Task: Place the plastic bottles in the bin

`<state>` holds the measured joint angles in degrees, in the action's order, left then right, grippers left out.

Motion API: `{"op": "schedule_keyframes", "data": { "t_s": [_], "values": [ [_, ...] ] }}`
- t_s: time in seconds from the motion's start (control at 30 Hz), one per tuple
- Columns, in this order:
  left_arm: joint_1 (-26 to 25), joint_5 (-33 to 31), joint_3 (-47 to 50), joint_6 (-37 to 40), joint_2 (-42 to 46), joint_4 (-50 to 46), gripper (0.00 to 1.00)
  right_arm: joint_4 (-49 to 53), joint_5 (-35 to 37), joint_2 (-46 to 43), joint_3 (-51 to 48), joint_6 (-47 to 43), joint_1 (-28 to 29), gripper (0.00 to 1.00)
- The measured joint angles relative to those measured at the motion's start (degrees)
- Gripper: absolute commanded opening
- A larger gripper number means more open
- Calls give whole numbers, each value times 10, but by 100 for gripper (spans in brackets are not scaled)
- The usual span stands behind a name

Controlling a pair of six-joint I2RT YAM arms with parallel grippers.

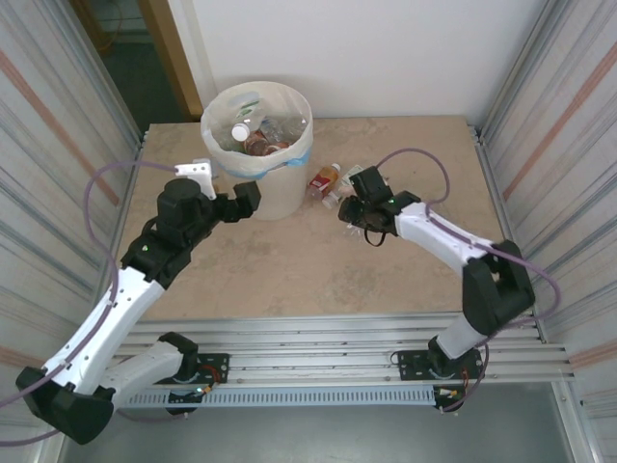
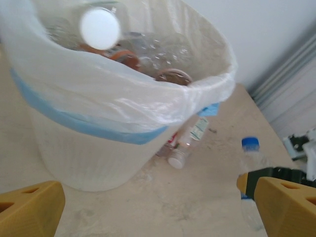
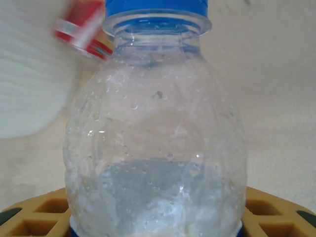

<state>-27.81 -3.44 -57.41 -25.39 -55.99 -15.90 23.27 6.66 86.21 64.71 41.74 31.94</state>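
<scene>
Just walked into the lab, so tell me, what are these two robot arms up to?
They are clearing plastic bottles into the bin. The right gripper grips a clear blue-capped bottle, upright, to the right of the bin. The left gripper hangs open and empty beside the bin, which already holds several bottles. Two more bottles lie by its base.

**Overhead view:** even, diffuse illumination. The table (image 1: 289, 270) is bright and carries only soft, faint shadows beside the bin (image 1: 275, 198) and beneath the right arm (image 1: 443, 241). Focus is fairly sharp except on the right arm, which is blurred by motion.

**Left wrist view:** washed-out and soft. The pale bag (image 2: 197, 94) glares along its rim, and a white cap (image 2: 100, 28) is blown out to a featureless disc.

**Right wrist view:** the clear bottle (image 3: 155, 148) is very close and sharp, its droplets resolved. The red-labelled bottle (image 3: 81, 32) behind it is smeared out of focus.
</scene>
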Motion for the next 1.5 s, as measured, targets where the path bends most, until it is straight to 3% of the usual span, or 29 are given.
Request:
{"op": "schedule_keyframes", "data": {
  "t_s": [0.33,0.53,0.77,1.13,1.3,1.37,1.5],
  "values": [
    [-67,103,-82,-6,-90,71,94,-129,-13,-200,-68,-125,68,42],
    [-103,172,-175,-3,-164,97,89,-182,-34,-250,-69,-183,93,43],
    [-120,233,-245,-2,-241,103,76,-208,-50,-255,-69,-223,116,43],
    [-118,259,-257,-13,-268,118,23,-204,-48,-234,-68,-250,129,45],
    [-117,259,-257,-15,-268,118,1,-203,-44,-231,-66,-257,129,53],
    [-117,257,-257,-14,-268,118,0,-202,-41,-230,-64,-259,130,60],
    [-115,247,-257,-14,-268,117,0,-203,-33,-229,-62,-264,131,83]
  ]
}}
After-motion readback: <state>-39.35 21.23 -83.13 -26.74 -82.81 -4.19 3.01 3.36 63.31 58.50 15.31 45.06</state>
